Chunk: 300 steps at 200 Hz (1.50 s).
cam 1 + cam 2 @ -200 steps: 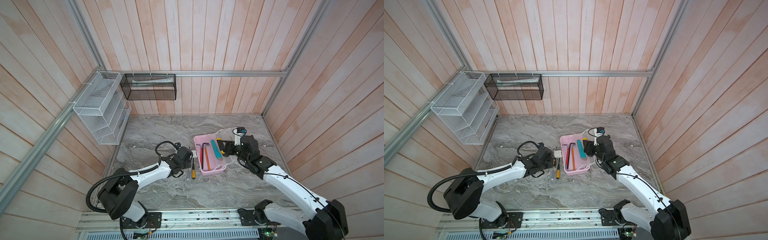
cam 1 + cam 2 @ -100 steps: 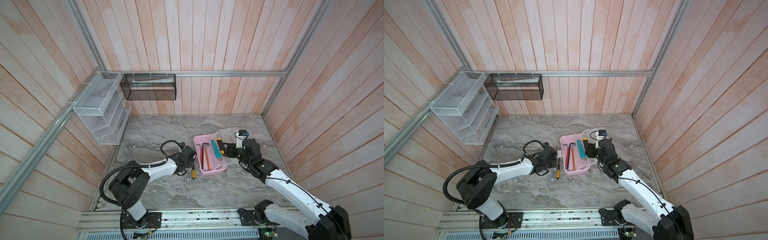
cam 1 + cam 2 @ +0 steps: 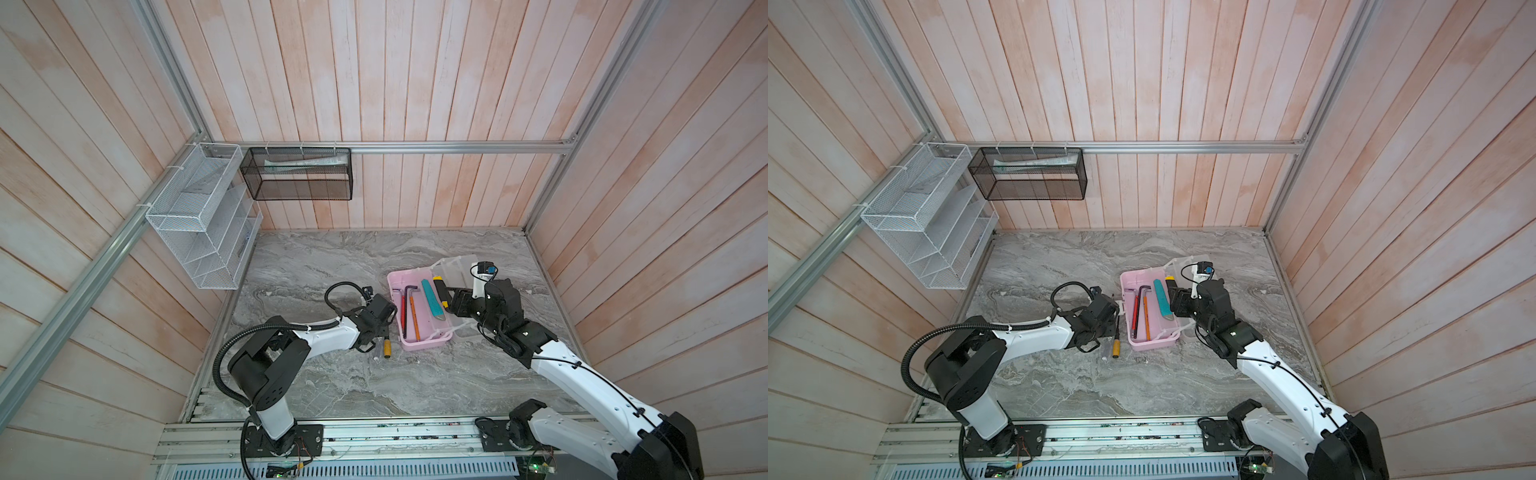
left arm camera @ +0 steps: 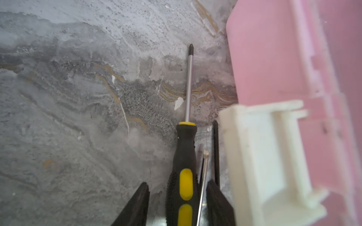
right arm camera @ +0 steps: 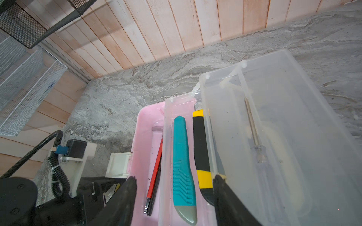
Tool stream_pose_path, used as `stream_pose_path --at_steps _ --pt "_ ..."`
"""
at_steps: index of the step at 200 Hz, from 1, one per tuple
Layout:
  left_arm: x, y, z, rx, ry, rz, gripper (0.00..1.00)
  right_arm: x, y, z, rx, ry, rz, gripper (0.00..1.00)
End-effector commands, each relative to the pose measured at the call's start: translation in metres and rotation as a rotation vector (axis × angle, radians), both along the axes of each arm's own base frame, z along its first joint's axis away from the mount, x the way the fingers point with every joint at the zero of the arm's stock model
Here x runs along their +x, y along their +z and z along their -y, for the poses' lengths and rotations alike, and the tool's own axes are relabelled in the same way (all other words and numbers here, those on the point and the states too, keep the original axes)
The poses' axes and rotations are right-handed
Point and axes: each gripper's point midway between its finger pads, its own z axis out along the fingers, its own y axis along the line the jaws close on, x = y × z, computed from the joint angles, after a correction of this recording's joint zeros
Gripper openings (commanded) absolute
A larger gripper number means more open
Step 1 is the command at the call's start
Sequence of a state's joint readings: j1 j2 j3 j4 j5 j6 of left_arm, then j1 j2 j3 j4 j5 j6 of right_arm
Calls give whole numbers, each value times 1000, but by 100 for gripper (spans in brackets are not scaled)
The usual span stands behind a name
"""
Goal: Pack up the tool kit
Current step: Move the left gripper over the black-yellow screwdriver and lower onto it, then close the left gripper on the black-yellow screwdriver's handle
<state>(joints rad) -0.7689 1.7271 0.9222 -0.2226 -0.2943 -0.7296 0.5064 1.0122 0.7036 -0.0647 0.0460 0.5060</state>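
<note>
The left end effector (image 4: 177, 184) sits half-wide astride the screwdriver (image 4: 185, 148) handle on the bench (image 3: 316, 257), just left of the open case (image 3: 420, 344). Centre, close on that handle alone, sparing the thin shaft (image 4: 203, 172) beside it, then lift clear of the latch (image 4: 264, 152). The right end effector (image 5: 175, 178) hangs wide over the teal knife (image 5: 183, 156), holding nothing.

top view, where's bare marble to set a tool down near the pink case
Bare: the strip between pink case and back wall, and the front stretch between both arms toward the rail. Crowded: screwdrivers lie between left gripper and case; open lid and right gripper fill its right side.
</note>
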Motion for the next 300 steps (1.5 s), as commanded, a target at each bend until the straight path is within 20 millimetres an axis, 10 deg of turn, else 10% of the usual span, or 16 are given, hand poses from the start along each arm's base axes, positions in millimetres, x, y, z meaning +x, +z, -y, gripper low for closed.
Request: stream_pose_path --at_steps 1,163,200,300 --pt "13 8 3 22 7 56 49 -3 8 -1 33 6 26 62" --pt "7 -18 -11 122 29 -4 22 -5 0 -2 52 22 16 61" --pt "6 -13 -21 134 61 3 0 -4 3 -5 60 32 27 61" --pt "-2 33 -31 -13 112 92 0 0 12 -16 106 72 45 60"
